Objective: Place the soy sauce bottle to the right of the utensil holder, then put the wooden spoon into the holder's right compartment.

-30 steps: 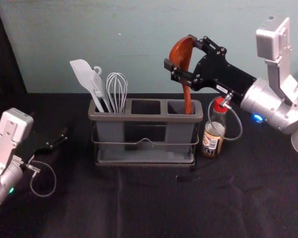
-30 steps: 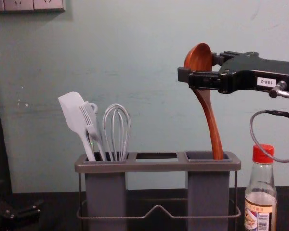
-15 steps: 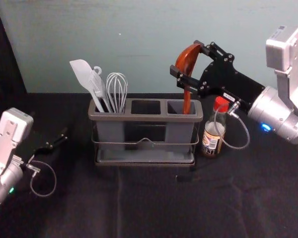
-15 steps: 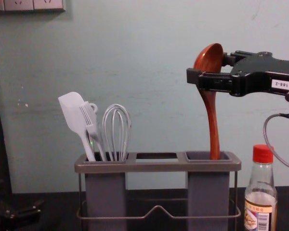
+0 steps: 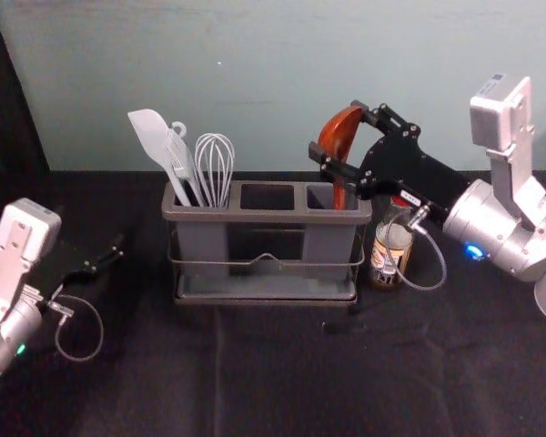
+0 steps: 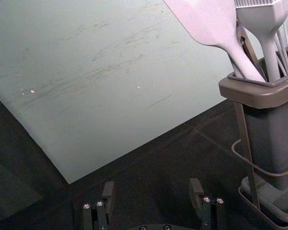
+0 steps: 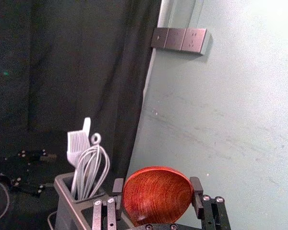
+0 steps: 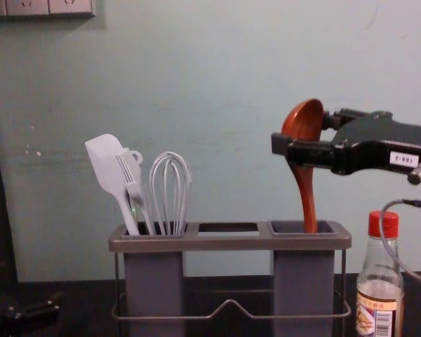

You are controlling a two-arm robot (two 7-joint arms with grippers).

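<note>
Right tool (image 8: 303,133) closed around spoon bowl (image 8: 307,114); handle (image 8: 307,200) points down into right compartment (image 8: 303,281). Left tool (image 6: 152,190) agape, empty, left of holder (image 8: 228,243).

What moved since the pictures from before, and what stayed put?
The black right gripper and the reddish-brown wooden spoon it holds moved down and slightly right, so the handle goes deeper into the right compartment of the gray rectangular utensil holder. Nothing was grabbed or let go. The holder, red-capped glass soy sauce bottle, pale spatula, wire whisk and black left gripper stayed put.
</note>
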